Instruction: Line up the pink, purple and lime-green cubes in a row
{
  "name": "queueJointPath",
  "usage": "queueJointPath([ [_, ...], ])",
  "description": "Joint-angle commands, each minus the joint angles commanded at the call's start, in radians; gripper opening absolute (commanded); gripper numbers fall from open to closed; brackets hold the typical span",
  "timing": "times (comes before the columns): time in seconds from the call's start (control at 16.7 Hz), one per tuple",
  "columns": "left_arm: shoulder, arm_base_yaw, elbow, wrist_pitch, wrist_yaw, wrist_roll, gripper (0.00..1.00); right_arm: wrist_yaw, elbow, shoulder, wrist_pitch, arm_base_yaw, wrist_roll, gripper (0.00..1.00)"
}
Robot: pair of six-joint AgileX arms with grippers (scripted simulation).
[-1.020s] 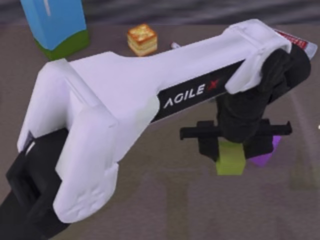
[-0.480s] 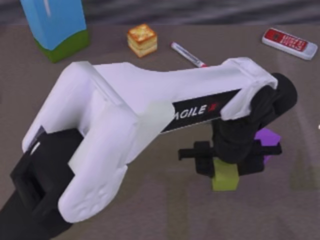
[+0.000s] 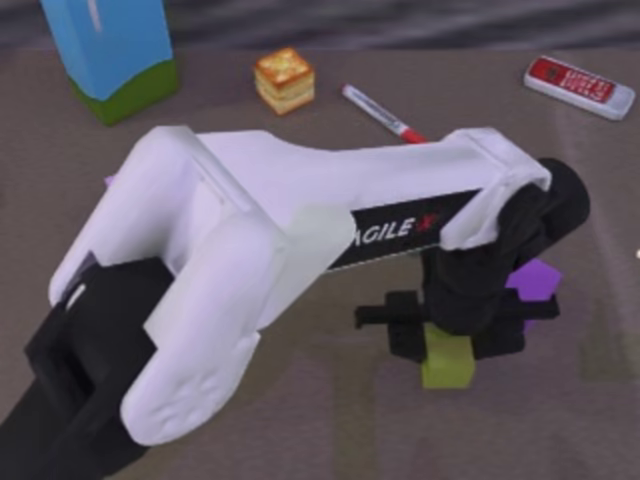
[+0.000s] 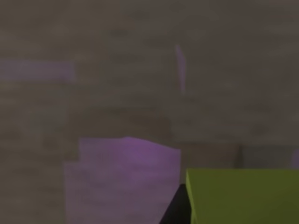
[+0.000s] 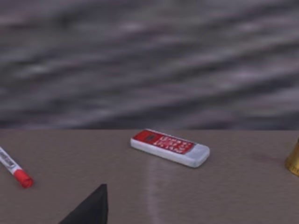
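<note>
Lime-green cube [image 3: 447,362]: smallest, matte, lower right of centre in top view, partly under the left claw [image 3: 452,330]. Purple cube [image 3: 537,280]: vivid violet, just up-right of it, partly hidden. Pink cube: only a lilac sliver [image 3: 109,181] shows at left.

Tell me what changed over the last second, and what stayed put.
The left gripper, shut on the lime-green cube, carried it toward the near edge and slightly left, beside the purple cube. The arm's retreat uncovered the marker and remote. The purple cube, carton and orange block stayed put.
</note>
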Motion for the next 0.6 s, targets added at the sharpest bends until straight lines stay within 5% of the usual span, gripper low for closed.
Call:
queueJointPath([
  [0.6, 0.0, 0.0, 0.0, 0.0, 0.0, 0.0, 0.98, 0.0, 0.0, 0.0, 0.0, 0.0, 0.0, 1.0],
])
